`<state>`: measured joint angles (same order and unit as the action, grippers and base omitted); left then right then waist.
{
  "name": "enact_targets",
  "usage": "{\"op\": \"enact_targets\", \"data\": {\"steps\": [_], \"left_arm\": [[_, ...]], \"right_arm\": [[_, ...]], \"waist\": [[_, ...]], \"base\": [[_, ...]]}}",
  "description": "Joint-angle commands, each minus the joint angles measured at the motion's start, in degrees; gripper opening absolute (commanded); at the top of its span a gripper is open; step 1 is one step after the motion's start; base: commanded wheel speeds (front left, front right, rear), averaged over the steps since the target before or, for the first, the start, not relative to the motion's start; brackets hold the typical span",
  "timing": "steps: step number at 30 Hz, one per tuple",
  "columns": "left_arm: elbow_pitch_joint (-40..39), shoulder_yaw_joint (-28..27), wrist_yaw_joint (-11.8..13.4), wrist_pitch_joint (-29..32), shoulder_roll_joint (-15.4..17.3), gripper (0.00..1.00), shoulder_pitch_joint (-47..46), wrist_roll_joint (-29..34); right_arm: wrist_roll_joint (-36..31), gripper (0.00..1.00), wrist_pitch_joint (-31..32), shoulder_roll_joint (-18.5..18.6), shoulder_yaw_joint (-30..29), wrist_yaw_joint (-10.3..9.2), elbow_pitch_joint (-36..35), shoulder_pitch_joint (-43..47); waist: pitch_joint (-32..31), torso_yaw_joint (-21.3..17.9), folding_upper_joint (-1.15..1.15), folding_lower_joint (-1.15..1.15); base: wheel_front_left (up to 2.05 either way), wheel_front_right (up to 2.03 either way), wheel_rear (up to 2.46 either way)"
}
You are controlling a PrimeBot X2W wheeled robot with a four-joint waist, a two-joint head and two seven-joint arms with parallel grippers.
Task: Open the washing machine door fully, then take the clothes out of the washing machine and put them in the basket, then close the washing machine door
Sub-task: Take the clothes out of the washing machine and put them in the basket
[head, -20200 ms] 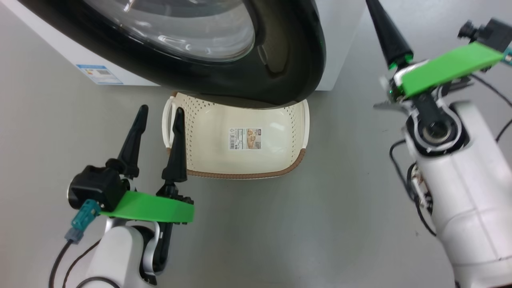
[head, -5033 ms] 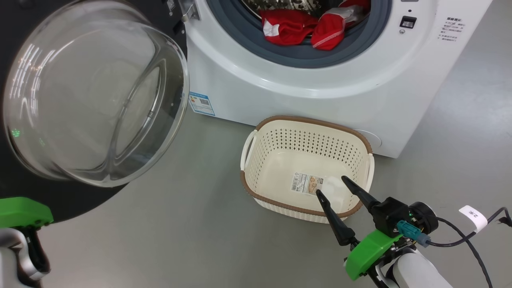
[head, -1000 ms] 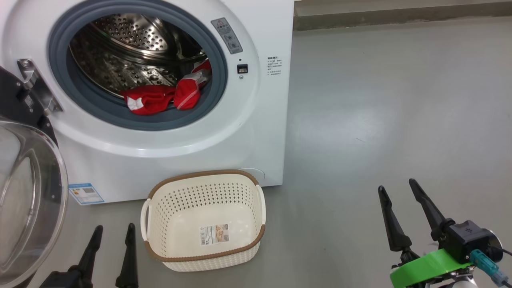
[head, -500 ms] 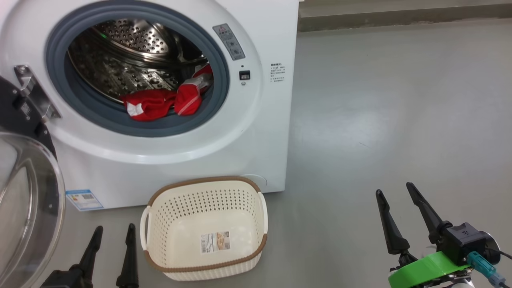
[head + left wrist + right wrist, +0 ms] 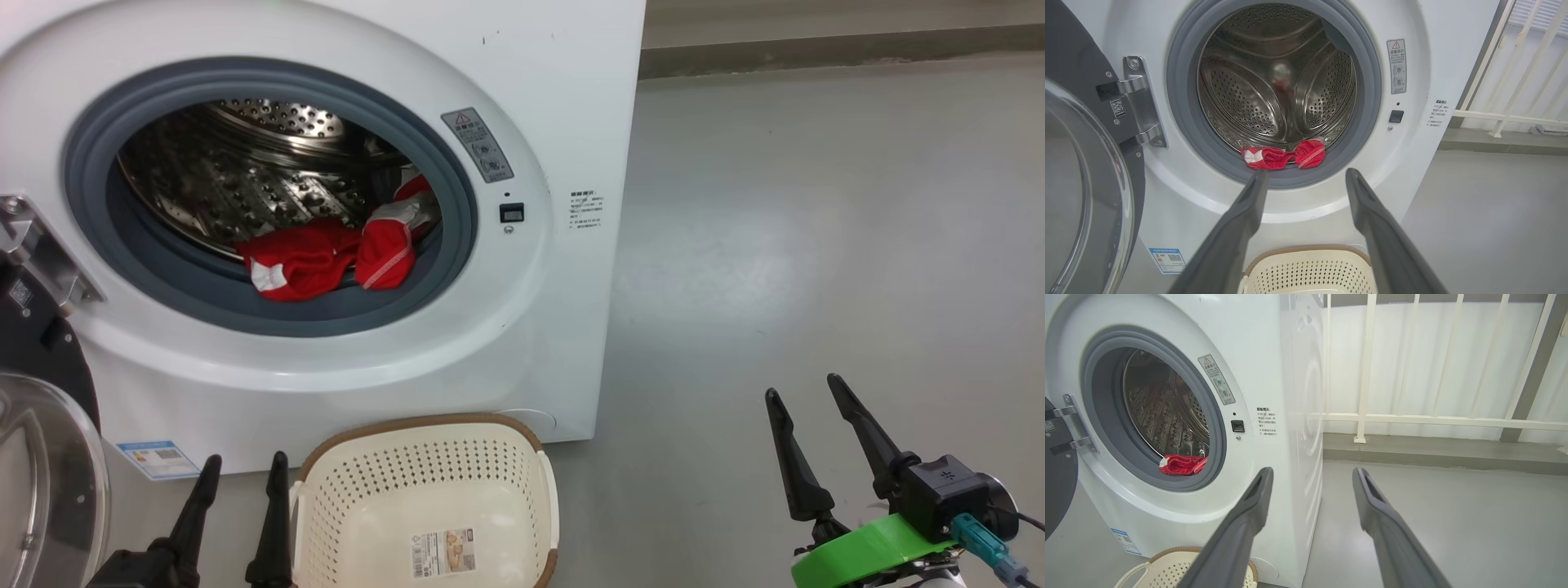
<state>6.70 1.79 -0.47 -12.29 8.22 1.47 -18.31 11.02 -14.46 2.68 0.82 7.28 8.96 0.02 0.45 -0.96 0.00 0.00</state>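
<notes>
clothes lying in washing machine drum, door open.

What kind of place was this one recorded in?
Probably a laundry corner on a balcony or utility area: a washer stands on a bare grey floor, a basket sits before it, and a white railing runs beyond it.

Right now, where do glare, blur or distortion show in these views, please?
Head view: pale sheen on the floor. Left wrist view: the left gripper looks soft-edged, and a blurred reddish smudge sits deep in the drum. Right wrist view: railing bars splay, wide-angle distortion.
</notes>
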Motion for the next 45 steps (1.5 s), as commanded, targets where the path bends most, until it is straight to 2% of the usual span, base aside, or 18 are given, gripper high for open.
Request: {"op": "enact_targets", "data": {"steps": [1, 6, 24, 45], "left_arm": [[-1.4, -1.8, 0.3, -0.7, 1.0, 1.0, -1.9, 0.1], [-1.0, -1.8, 1.3, -0.8, 1.0, 1.0, -2.4, 0.4], [-0.1, -1.4, 2.4, -1.5, 1.6, 1.0, -3.2, 0.9], [4.6, -0.5, 2.5, -2.1, 2.4, 1.0, -10.6, 1.1]], "right_arm": [[0.2, 1.0, -0.5, 0.2, 1.6, 0.21, -1.1, -1.6], [0.4, 1.0, -0.5, 0.2, 1.8, 0.21, -0.9, -1.8], [1.1, 1.0, -0.5, 0.2, 2.3, 0.21, -1.2, -1.8], [0.4, 1.0, -0.5, 0.3, 4.4, 0.21, -0.9, -3.7]], "waist": [[0.0, 0.1, 0.0, 0.0], [0.2, 0.2, 0.0, 0.0], [0.9, 0.5, 0.0, 0.0], [3.7, 1.2, 0.0, 0.0]], "base": [[0.59, -0.59, 0.0], [0.2, -0.2, 0.0], [0.0, 0.0, 0.0], [0.0, 0.0, 0.0]]}}
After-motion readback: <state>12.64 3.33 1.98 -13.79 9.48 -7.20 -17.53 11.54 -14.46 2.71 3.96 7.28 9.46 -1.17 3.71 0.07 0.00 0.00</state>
